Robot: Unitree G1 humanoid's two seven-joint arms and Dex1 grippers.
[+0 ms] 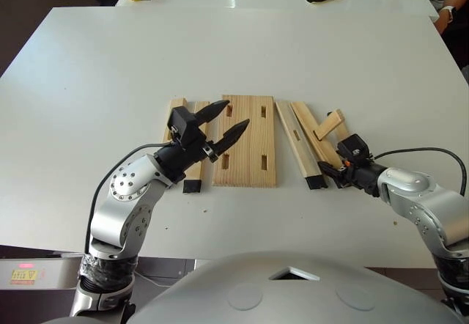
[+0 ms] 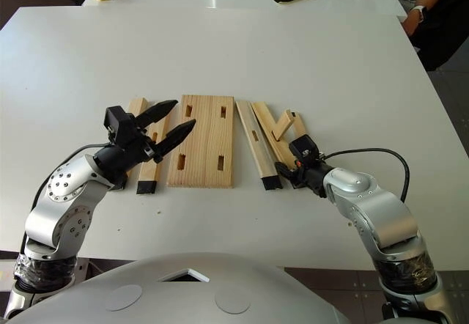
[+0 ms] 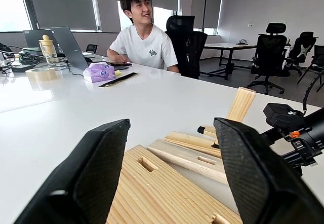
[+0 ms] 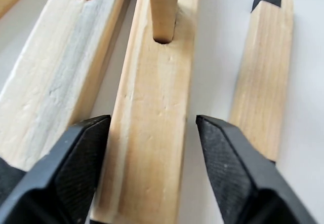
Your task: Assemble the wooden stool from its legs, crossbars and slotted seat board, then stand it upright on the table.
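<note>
Closest in the head view are my two end effectors. My left end effector (image 1: 237,113) hangs open above the left edge of the board (image 1: 248,144). The board lies flat mid-desk with its four slots up, I judge so that parts can go in from above. Two left legs (image 1: 176,111) lie parallel just beside the board, partly under my arm. On the other side lies a capped leg (image 1: 297,144), then a pegged leg (image 1: 304,115) with a crossbar (image 1: 331,124) stuck in it at a slant. My right end effector (image 1: 331,168) sits low at that leg's near end. The desk (image 1: 110,67) has wide bare room beyond and to my left. Its near edge is close behind my right wrist, so I judge lifting forward the safer way.

From the left wrist, my fingers (image 3: 86,178) are spread wide and hold nothing over the board (image 3: 162,193). Past it the crossbar (image 3: 240,105) rises tilted, with the right end effector (image 3: 291,130) near it.

From the right wrist, my fingers (image 4: 71,168) stand open on either side of the pegged leg (image 4: 152,122), not clamped on it. Its slot holds the crossbar (image 4: 163,6). The capped leg (image 4: 61,67) lies almost against it, leaving little room for a pad. A loose crossbar (image 4: 263,77) lies apart, with bare desk between.
</note>
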